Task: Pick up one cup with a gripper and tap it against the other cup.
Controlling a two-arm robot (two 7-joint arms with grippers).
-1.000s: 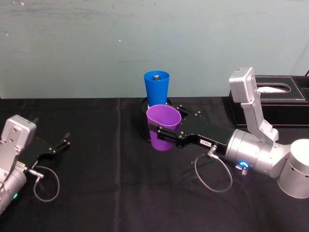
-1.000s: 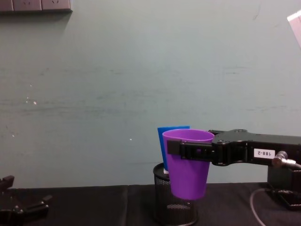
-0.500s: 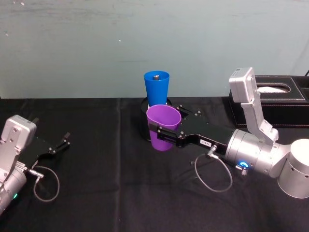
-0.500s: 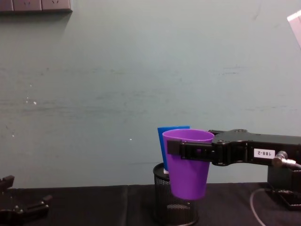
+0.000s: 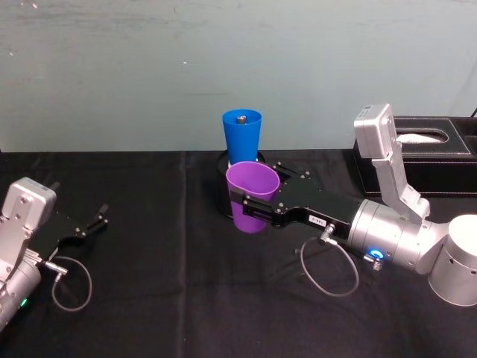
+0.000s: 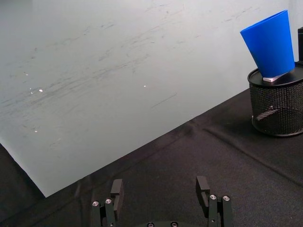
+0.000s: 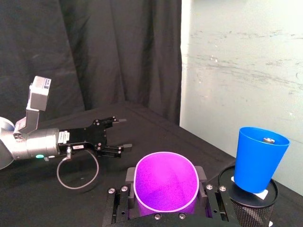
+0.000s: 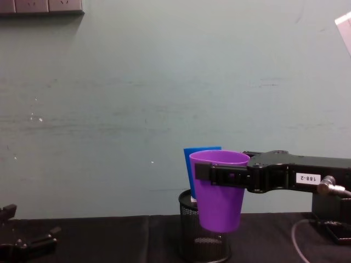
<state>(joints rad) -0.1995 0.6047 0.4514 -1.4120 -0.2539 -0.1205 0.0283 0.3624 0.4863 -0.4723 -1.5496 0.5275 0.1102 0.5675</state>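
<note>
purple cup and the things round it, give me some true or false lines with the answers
1. The right gripper is shut on the purple cup. True.
2. The purple cup stands on the table. False: in the chest view its base hangs clear above the black tabletop.
3. The blue cup lies on its side. False: it stands upright, mouth up, on the black mesh pen holder.
4. The left gripper is open and holds nothing. True: it sits low at the robot's left, away from both cups.
</note>
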